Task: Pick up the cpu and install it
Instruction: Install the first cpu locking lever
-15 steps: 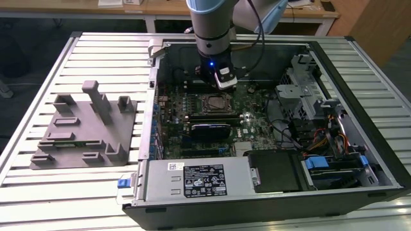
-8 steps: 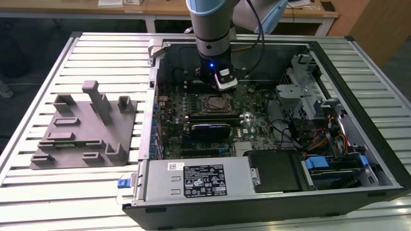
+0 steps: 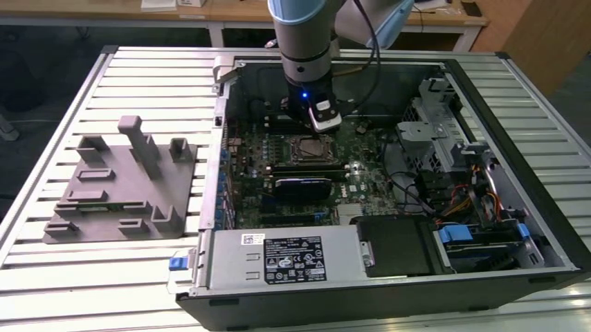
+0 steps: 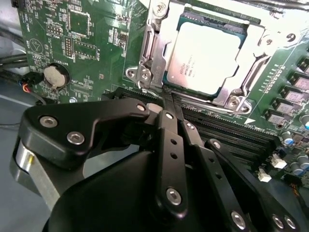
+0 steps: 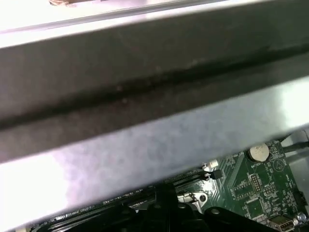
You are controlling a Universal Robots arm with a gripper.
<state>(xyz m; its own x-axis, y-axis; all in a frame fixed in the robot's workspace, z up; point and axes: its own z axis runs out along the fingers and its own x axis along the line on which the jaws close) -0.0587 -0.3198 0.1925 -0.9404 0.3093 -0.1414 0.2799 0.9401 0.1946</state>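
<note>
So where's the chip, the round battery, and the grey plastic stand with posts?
cpu (image 4: pixel 205 58), second wrist view, middle of its silvery top plate.
coin battery (image 4: pixel 54 75), second wrist view, its round face.
grey stand (image 3: pixel 115 197), exterior view, its flat base.

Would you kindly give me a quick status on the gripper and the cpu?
Gripper shut, empty, just beside the socket. Cpu seated flat in the motherboard socket, frame around it. Nothing lying across the cpu.

You see the cpu (image 4: pixel 205 58) with its smooth, satiny metal lid in a bright metal frame (image 4: pixel 154 46). The gripper (image 4: pixel 166 104) is glossy black; the fixture (image 3: pixel 115 183) is matt grey plastic.
</note>
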